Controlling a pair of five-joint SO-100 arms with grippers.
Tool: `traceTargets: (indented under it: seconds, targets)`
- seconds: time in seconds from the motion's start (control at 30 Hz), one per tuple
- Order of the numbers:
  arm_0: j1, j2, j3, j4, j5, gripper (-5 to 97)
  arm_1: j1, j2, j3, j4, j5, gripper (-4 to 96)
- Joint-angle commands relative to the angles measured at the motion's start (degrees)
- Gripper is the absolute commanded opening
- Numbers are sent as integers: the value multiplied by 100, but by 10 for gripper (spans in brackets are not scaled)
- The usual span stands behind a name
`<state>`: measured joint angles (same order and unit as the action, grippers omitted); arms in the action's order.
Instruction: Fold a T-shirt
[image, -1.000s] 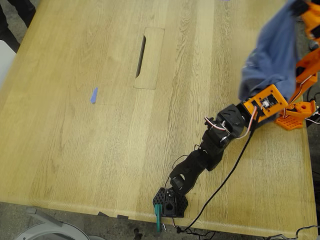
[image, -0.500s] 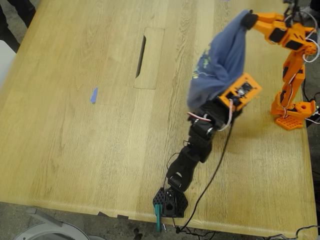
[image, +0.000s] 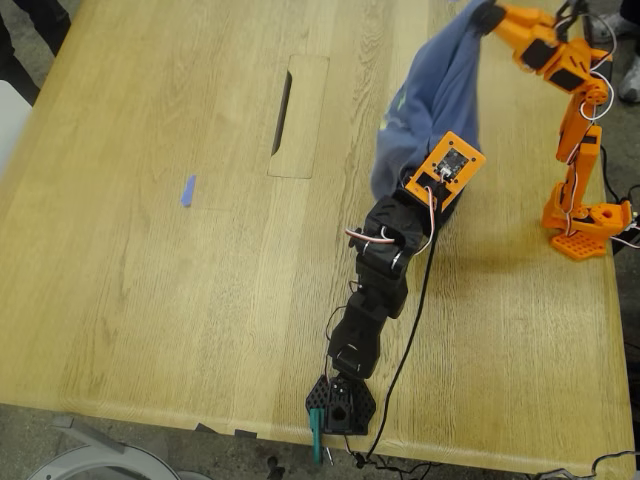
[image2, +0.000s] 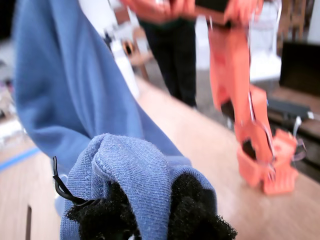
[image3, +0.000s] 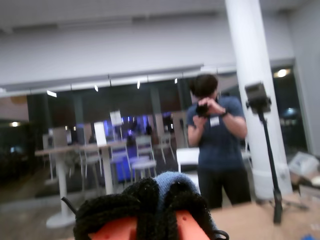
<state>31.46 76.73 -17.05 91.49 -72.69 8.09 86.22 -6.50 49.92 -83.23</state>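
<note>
The slate-blue T-shirt (image: 435, 95) hangs bunched in the air over the wooden table (image: 150, 300), stretched between both grippers, with a bit of its print showing on the side toward the exterior view's left. My first gripper (image: 448, 160), on the black arm, is shut on the shirt's lower end. In the first wrist view its black fuzzy pads (image2: 195, 215) pinch a hemmed fold of the T-shirt (image2: 125, 165). My second gripper (image: 487, 17), on the orange arm, is shut on the upper end. Its wrist view shows the T-shirt (image3: 169, 181) between the pads (image3: 112, 210).
A cable slot (image: 283, 100) is cut into the table, and a blue tape scrap (image: 187, 190) lies toward the exterior view's left. The orange base (image: 585, 225) stands at that view's right, the black base (image: 340, 405) at the near edge. A person (image3: 216, 135) stands beside a tripod (image3: 265, 150).
Both grippers have carried the shirt from the exterior view's right edge toward the table's middle. The first gripper swung left and up, and the second gripper rose toward the top.
</note>
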Motion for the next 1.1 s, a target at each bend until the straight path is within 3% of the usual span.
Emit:
traceTargets:
  seconds: [0.0, 0.33, 0.73, 0.93, 1.07]
  targets:
    - [0, 703, -237, -1011, 105, 0, -62, 105, -97, -598, -44, 8]
    - [835, 659, -237, -2927, 220, 0, -264, 694, -88, -1081, -466, 14]
    - [2505, 290, -237, -3041, 202, 0, -70, 1661, 9, -589, -642, 31]
    - [3015, 9, -237, -2848, 132, 0, -176, 2883, 1099, 290, -563, 26]
    - [2997, -9, -237, -2127, -70, 0, -18, 4245, 3085, 492, -404, 17]
